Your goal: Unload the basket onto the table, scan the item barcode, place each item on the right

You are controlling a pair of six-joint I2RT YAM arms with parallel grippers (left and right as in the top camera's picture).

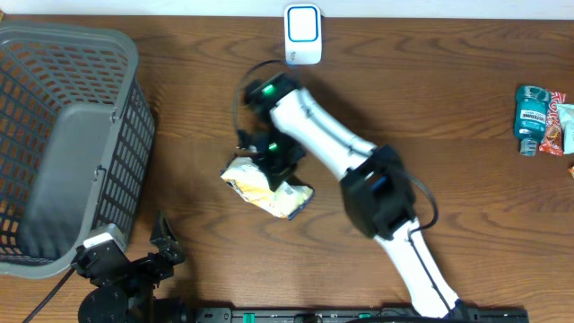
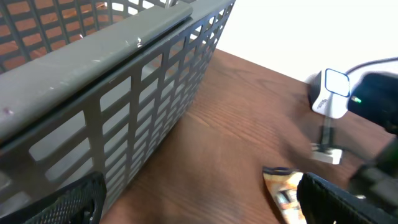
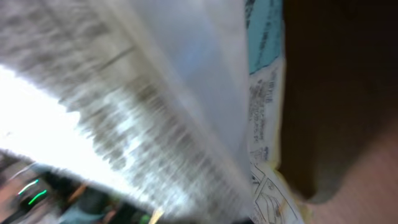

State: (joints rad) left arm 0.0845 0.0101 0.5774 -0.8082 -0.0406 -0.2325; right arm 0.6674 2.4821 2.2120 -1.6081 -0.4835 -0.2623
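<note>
The item is a crinkled yellow and white snack packet (image 1: 267,186) lying mid-table. My right gripper (image 1: 273,160) comes down on its far edge and is shut on it. In the right wrist view the packet (image 3: 186,93) fills the frame as a blurred white and pale-blue surface with fine print, hiding the fingers. The white barcode scanner (image 1: 302,34) stands at the table's back edge, well apart from the packet. My left gripper (image 1: 143,256) is raised at the front left, open and empty (image 2: 199,211). Its view catches the packet's corner (image 2: 283,186) and the scanner (image 2: 329,93).
A grey mesh basket (image 1: 54,135) takes up the left side, its wall (image 2: 124,68) close to the left gripper. A teal mouthwash bottle (image 1: 531,115) and a red packet (image 1: 558,126) lie at the far right. A cable loops by the right arm's wrist (image 1: 242,90).
</note>
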